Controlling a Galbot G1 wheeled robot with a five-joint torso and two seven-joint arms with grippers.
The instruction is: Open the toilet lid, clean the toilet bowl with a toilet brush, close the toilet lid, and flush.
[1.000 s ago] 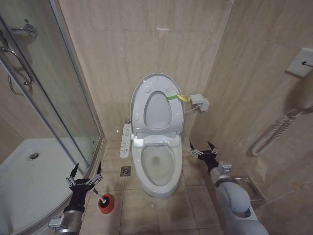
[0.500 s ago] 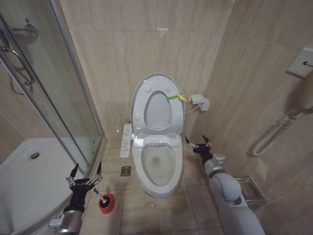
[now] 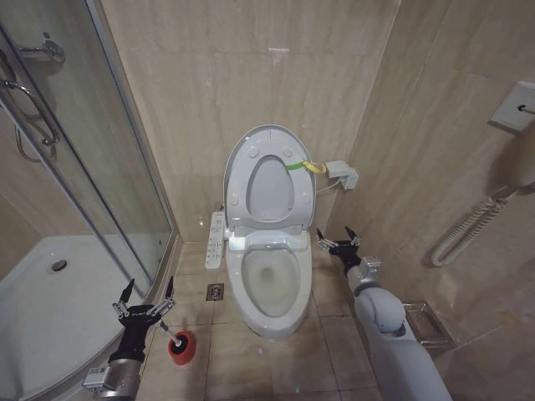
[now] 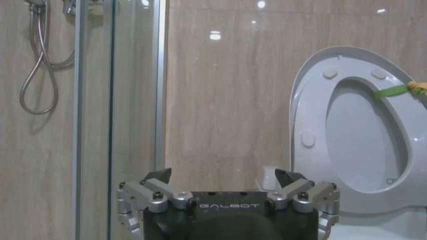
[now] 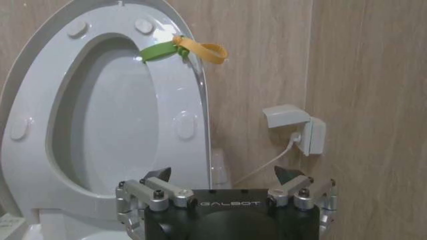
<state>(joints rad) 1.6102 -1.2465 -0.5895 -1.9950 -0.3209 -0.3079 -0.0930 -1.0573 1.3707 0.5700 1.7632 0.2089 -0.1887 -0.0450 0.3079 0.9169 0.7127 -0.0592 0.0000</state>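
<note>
The toilet lid [image 3: 269, 180] stands raised against the far wall together with the seat ring, its green-and-yellow strap [image 3: 303, 166] at the right rim, so the bowl [image 3: 269, 281] is exposed and the opening step reads as complete. Over the last second the right gripper [image 3: 338, 243] has advanced from the floor space right of the bowl toward the far wall and now sits just beside the bowl's right rear corner, below the wall socket [image 3: 342, 175]; its fingers are spread apart and hold nothing. The lid, strap and bowl have not shifted. The left gripper [image 3: 145, 303] has stayed in place at the near left, fingers spread, empty, just beside the brush [image 3: 178, 344], which stands on the floor tiles [image 3: 217, 359] in its red base between the shower tray [image 3: 50, 309] and the bowl. Judgement: the brush has not been taken up, so scrubbing is still pending.
</note>
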